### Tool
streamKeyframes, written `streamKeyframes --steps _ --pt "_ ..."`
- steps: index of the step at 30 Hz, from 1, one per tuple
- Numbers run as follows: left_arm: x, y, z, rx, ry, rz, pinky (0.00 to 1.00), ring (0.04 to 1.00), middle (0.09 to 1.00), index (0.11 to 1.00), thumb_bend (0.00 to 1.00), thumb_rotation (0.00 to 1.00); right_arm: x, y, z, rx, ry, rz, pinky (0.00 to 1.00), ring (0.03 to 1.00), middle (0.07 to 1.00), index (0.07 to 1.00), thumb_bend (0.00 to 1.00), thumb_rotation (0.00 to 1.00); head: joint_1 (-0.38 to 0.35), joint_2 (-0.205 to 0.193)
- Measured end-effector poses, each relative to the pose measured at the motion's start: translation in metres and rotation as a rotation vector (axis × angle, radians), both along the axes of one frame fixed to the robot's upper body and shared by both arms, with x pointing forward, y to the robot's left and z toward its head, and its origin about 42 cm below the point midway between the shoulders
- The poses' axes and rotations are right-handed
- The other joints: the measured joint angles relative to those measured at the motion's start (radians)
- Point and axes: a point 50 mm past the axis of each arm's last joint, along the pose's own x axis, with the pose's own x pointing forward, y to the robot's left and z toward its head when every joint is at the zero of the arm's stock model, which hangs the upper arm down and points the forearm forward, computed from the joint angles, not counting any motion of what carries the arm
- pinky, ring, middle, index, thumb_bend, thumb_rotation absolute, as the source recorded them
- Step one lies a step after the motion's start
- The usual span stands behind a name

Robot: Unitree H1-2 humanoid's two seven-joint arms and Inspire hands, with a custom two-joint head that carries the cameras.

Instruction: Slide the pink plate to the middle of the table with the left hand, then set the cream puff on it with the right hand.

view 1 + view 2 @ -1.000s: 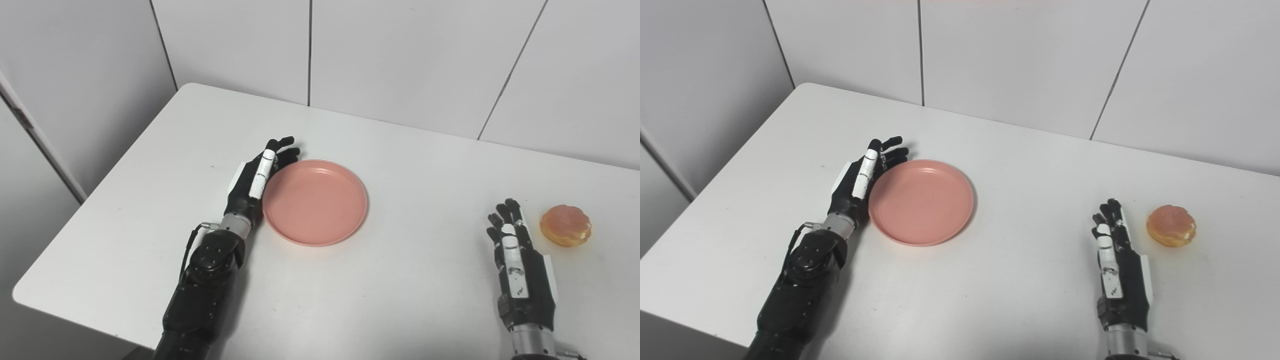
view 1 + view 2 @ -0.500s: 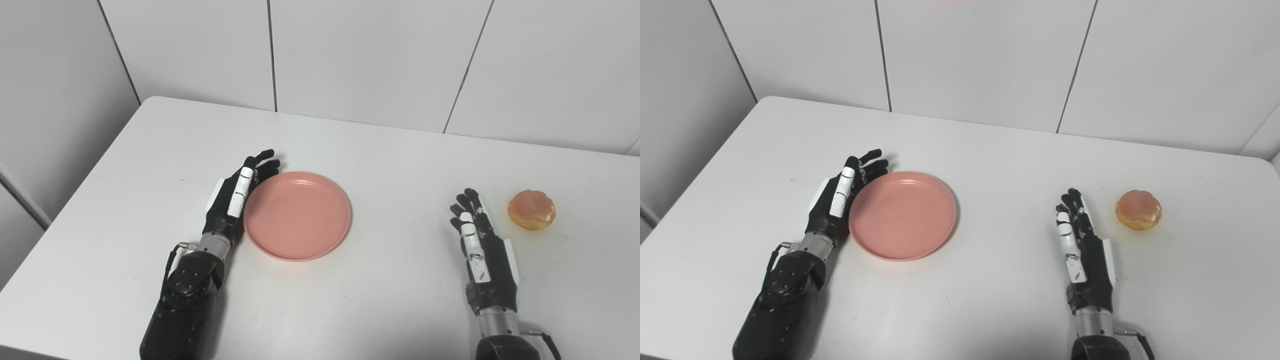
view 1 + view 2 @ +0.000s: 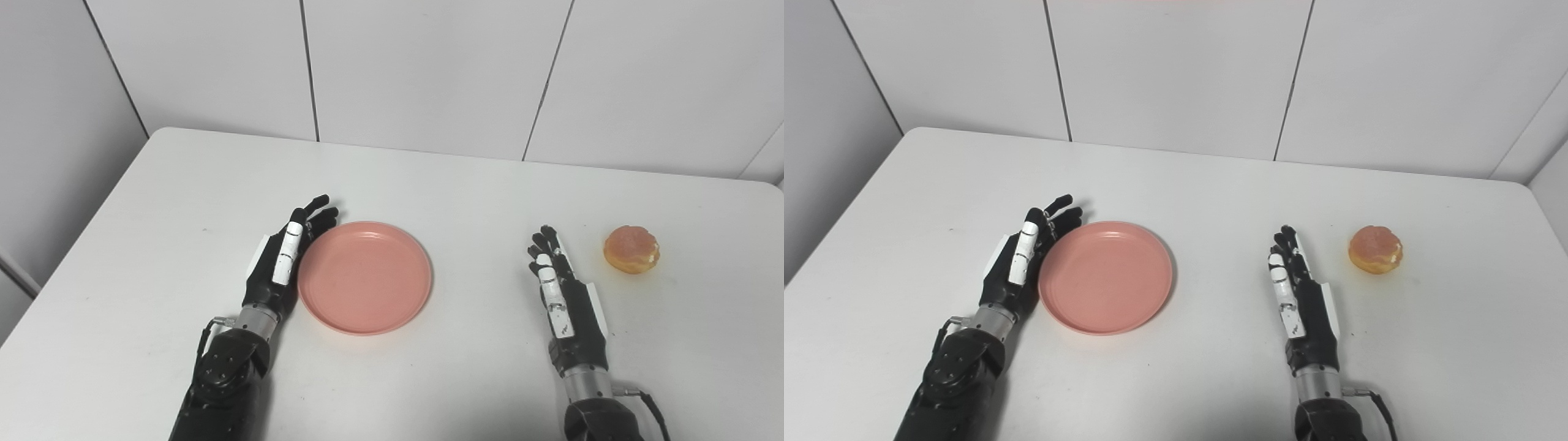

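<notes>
One pink plate [image 3: 365, 278], one cream puff [image 3: 631, 249], two robot hands.

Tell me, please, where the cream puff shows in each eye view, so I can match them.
Left eye view: the cream puff sits right of centre, beyond the right hand.
Right eye view: same puff, slightly further left.
Shared landmark: the pink plate, left of centre in both.

text: none legible | labels: none | numbers: none | signs: none
</notes>
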Motion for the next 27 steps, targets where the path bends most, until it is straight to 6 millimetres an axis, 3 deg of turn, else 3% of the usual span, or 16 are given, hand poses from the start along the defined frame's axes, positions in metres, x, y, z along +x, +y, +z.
streamKeyframes --steps 12,27 --pt "-0.023 -0.034 0.0 -0.051 0.028 -0.068 0.93 0.917 0.889 0.879 0.67 1.0 0.002 0.0 0.0 0.001 0.0 0.002 0.97 0.946 0.951 0.963 0.56 0.87 -0.006 0.003" --pt "-0.034 -0.05 -0.002 -0.055 0.036 -0.127 0.94 0.911 0.885 0.871 0.67 1.0 0.002 0.0 0.001 0.0 -0.003 0.002 0.97 0.946 0.955 0.965 0.55 0.86 -0.04 0.0"
